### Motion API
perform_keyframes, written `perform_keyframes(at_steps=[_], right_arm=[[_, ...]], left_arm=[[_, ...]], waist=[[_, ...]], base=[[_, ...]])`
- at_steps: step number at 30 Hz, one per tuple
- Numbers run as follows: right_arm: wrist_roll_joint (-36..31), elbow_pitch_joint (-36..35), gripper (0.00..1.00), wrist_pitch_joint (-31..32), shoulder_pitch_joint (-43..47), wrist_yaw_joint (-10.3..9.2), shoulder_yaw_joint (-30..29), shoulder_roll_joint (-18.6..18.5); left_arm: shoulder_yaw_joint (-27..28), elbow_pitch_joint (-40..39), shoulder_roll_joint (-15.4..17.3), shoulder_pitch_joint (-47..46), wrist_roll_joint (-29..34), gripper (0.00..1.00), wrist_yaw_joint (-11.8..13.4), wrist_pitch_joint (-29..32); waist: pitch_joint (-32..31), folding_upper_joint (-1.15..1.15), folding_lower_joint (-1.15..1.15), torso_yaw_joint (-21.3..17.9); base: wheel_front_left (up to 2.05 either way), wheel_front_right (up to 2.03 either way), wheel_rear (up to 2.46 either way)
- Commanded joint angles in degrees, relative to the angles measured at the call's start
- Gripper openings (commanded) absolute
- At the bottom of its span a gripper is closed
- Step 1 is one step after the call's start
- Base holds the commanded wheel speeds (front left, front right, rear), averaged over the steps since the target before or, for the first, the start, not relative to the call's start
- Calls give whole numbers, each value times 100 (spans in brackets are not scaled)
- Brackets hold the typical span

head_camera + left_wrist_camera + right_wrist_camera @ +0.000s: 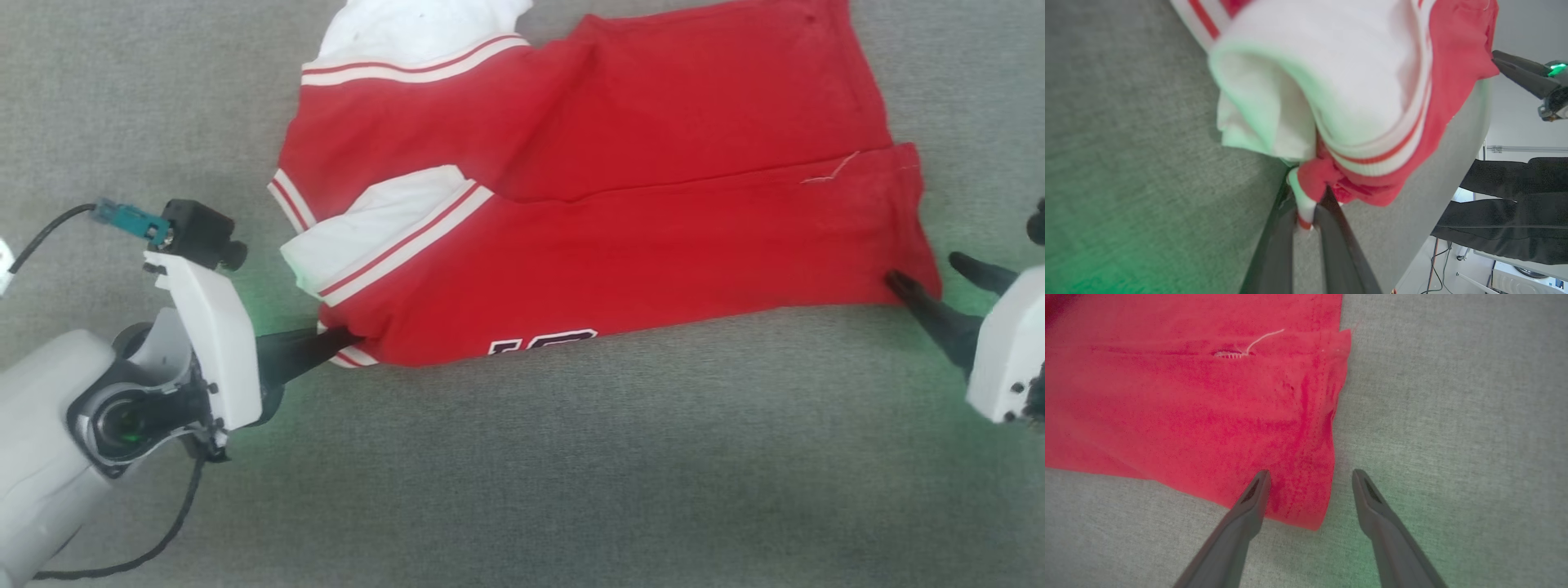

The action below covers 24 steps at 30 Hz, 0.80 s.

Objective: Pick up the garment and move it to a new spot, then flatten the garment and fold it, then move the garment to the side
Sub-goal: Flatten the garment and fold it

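1. Grey woven surface point(522, 490) covers the whole work area and lies flat under the load.
2. The garment point(620, 204) lies spread across the centre of my head view, running from 9 to 3 o'clock, with its far part reaching 12 o'clock.
3. My left gripper point(347, 341) is clenched on the garment's near corner at 8 o'clock. The left wrist view shows striped trim point(1384, 155) bunched between the fingers point(1331, 228). I judge that this pinch anchors one end for a lift or pull.
4. My right gripper point(927, 269) stands released at 3 o'clock, its jaws straddling the opposite near corner. One finger point(1249, 498) sits over the cloth and the other over the surface. I judge that it is placed to close there, so both ends move together.
5. Condition:
   - The body is red, with white panels and trim at 10 o'clock.
   - Dark lettering point(543, 341) is partly tucked under at the near edge.
   - One lengthwise fold line crosses the middle.
   - A loose white thread point(833, 167) shows near 2 o'clock.
   - The cloth is mostly flat and crumpled at the left end.
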Motion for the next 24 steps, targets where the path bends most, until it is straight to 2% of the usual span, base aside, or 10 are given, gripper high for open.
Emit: perform_keyframes(at_steps=[1,7,8,9,10,11,12,17,24], right_arm=[[-74,-50,100,450,-188,-1,116,-174],[-93,235,100,1419,-509,0,289,-194],[-59,274,76,1544,-500,0,329,-194],[-59,274,76,1544,-500,0,329,-194],[-50,308,48,1623,-517,0,336,-177],[-43,317,27,1668,-523,0,333,-177],[-36,311,0,1685,-520,0,322,-172],[13,95,0,1618,-200,-1,33,-243],[132,-575,0,1568,715,-1,-453,-283]], left_arm=[[-129,42,-266,75,86,0,4,-30],[-133,103,-507,8,240,0,-26,-146],[-127,123,-557,0,262,0,-31,-164],[-127,123,-557,0,262,0,-31,-164],[-120,153,-596,-10,276,0,-35,-196],[-111,188,-628,-22,303,0,-36,-230],[-102,208,-646,-31,324,0,-35,-268],[-50,98,-615,27,479,0,-40,-523],[-69,-359,-170,429,660,0,-52,-934]], waist=[[60,0,0,78],[191,0,0,283],[205,0,0,323],[205,0,0,323],[209,0,0,353],[210,0,0,383],[207,0,0,399],[36,0,0,498],[-342,0,0,507]], base=[[0,0,0],[0,0,0],[0,0,0],[0,0,0],[0,0,0],[0,0,0],[0,0,0],[0,0,0],[0,0,0]])
